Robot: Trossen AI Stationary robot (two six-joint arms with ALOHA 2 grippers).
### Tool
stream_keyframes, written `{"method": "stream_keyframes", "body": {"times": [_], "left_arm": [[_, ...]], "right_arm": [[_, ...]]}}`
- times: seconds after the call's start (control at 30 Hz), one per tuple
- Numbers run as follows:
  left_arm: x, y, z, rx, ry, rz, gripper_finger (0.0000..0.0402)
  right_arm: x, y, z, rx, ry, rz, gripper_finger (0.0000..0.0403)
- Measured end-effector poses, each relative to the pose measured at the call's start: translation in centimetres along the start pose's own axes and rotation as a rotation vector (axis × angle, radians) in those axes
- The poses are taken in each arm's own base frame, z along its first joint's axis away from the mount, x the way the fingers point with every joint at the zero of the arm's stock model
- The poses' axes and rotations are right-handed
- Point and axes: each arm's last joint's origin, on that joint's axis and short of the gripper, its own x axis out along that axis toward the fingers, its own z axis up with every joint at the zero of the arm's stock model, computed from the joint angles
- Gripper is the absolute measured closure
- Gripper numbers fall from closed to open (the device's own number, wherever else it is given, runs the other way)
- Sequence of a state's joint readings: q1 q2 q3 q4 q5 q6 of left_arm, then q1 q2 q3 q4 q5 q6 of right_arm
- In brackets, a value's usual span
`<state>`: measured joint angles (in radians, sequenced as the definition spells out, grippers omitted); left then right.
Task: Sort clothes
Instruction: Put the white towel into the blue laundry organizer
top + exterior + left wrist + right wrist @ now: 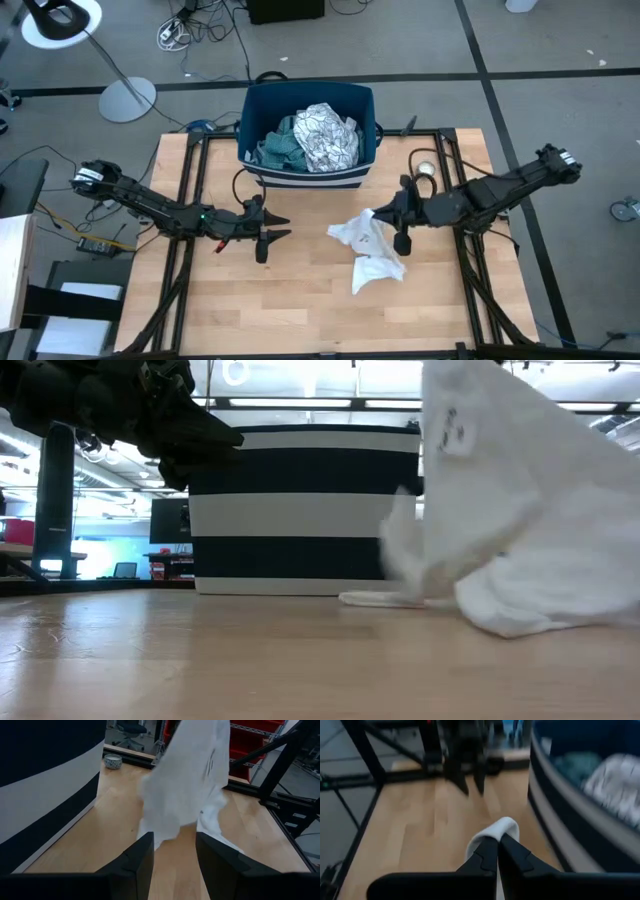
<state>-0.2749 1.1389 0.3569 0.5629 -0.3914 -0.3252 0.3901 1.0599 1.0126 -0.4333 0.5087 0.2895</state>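
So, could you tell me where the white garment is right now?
In the high view the white garment is right of the table's centre, in front of the bin; the right gripper is shut on its upper end.

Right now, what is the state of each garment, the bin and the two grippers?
white garment: partly lifted, its lower end on the table
right gripper: shut on the white garment
left gripper: open, empty, above the table
bin: upright, holding clothes
teal striped cloth: in the bin
white-and-grey patterned cloth: in the bin, on top
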Motion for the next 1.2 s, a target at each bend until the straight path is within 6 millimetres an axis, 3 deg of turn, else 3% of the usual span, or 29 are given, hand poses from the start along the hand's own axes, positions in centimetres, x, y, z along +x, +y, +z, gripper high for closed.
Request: {"method": "stream_keyframes", "body": {"times": [0.27, 0.5, 0.63, 0.77, 0.97, 1.2], "left_arm": [[0.0, 0.0, 0.0, 0.000, 0.000, 0.000, 0.0251], [0.0, 0.0, 0.0, -0.001, -0.002, -0.001, 0.0251], [0.0, 0.0, 0.0, 0.000, -0.003, -0.001, 0.0251], [0.0, 0.0, 0.1, 0.000, -0.009, -0.002, 0.0251], [0.0, 0.0, 0.1, 0.002, -0.009, -0.002, 0.0251], [0.0, 0.0, 0.0, 0.006, -0.002, 0.000, 0.0251]], "right_arm": [[0.1, -0.7, 3.2, -0.097, -0.236, -0.018, 0.0401], [-0.4, -2.4, 6.8, -0.142, -0.563, -0.007, 0.0402], [-0.2, -3.9, 9.2, -0.132, -0.595, -0.015, 0.0402], [1.6, -4.4, 12.7, -0.195, -0.572, 0.002, 0.0403], [4.7, -5.7, 19.7, -0.324, -0.598, -0.009, 0.0403], [8.4, -9.8, 25.8, -0.410, -0.686, -0.087, 0.0403]]}}
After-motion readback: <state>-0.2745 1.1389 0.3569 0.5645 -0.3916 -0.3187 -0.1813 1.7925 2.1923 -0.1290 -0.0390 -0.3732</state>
